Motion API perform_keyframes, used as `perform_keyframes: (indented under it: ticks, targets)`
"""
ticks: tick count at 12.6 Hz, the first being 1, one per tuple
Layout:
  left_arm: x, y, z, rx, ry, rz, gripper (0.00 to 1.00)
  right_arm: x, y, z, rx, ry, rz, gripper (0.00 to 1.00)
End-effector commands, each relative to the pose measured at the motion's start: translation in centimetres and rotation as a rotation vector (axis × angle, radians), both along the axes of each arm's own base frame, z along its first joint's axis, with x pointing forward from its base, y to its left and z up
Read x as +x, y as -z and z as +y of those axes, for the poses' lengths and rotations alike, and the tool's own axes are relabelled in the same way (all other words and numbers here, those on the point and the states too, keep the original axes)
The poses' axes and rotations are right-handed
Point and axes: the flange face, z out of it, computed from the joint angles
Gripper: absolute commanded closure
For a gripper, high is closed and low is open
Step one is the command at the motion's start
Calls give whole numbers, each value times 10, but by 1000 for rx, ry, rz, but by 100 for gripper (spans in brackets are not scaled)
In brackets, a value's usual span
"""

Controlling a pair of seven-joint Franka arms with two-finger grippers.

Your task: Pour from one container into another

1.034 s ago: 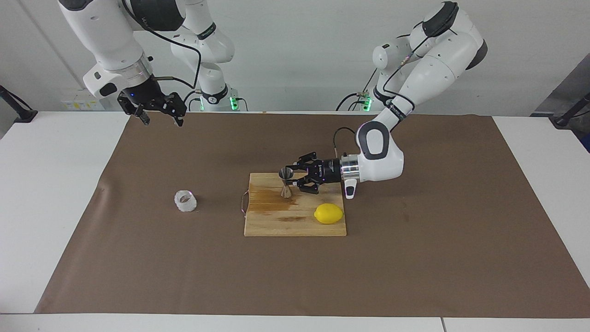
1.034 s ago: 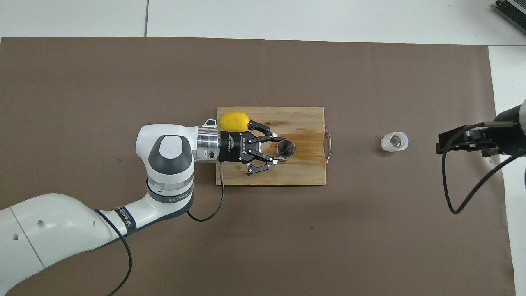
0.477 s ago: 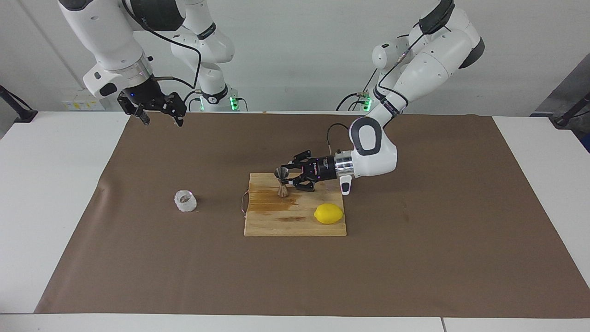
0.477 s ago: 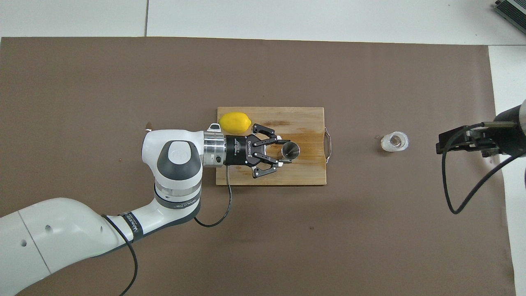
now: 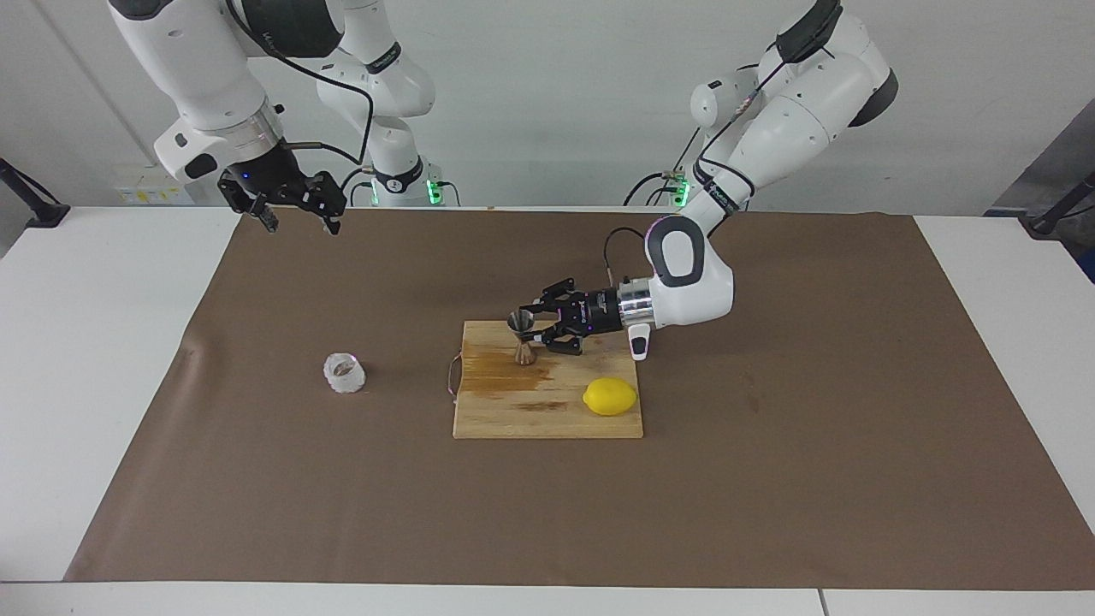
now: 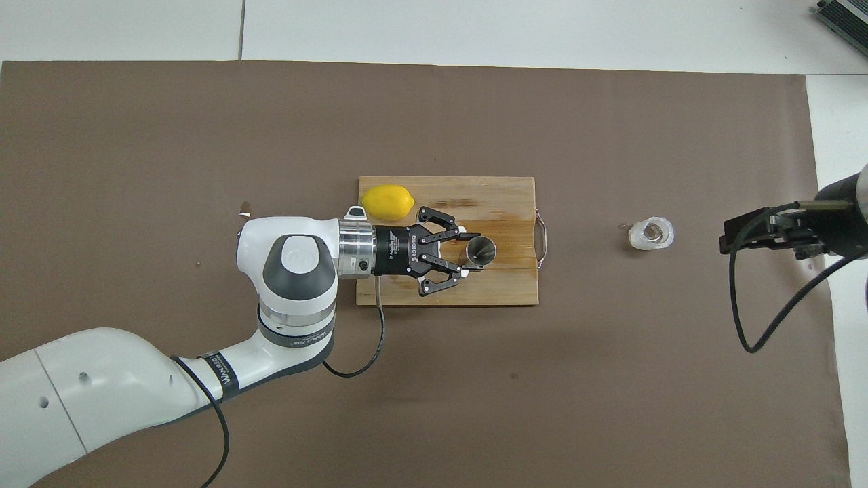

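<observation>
the steel jigger (image 5: 523, 337) stands on the cutting board (image 5: 547, 411), clamped by its top cone by the left gripper (image 5: 535, 332). the glass cup (image 5: 344, 373) sits apart on the brown mat (toward the right arm's end), where the right gripper (image 5: 295, 212) hangs with fingers spread.

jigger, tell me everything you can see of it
The jigger is a small, dark, shiny steel hourglass: two cones joined at a narrow waist, its open top cone showing as a round mouth in the overhead view. It is upright over the wooden board, at the stained patch. The left gripper is shut on its top cone from the side. Whether its base touches the board cannot be told.
</observation>
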Motion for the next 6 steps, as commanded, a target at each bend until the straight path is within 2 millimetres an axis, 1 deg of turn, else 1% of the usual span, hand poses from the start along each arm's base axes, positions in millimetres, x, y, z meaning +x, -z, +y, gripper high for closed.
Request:
perform_keyframes:
  ticks: [1,2,5,6]
  targets:
    - [-10,-5,-1,35,-9,-26,84,-1,0,0,26,13,5,0]
    - [-12,-4,-2,38,5,-62,80,-1,0,0,26,13,5,0]
    - [-14,-2,-2,44,13,-81,63,-1,0,0,26,13,5,0]
    - [-15,-2,-3,44,19,-96,59,-1,0,0,26,13,5,0]
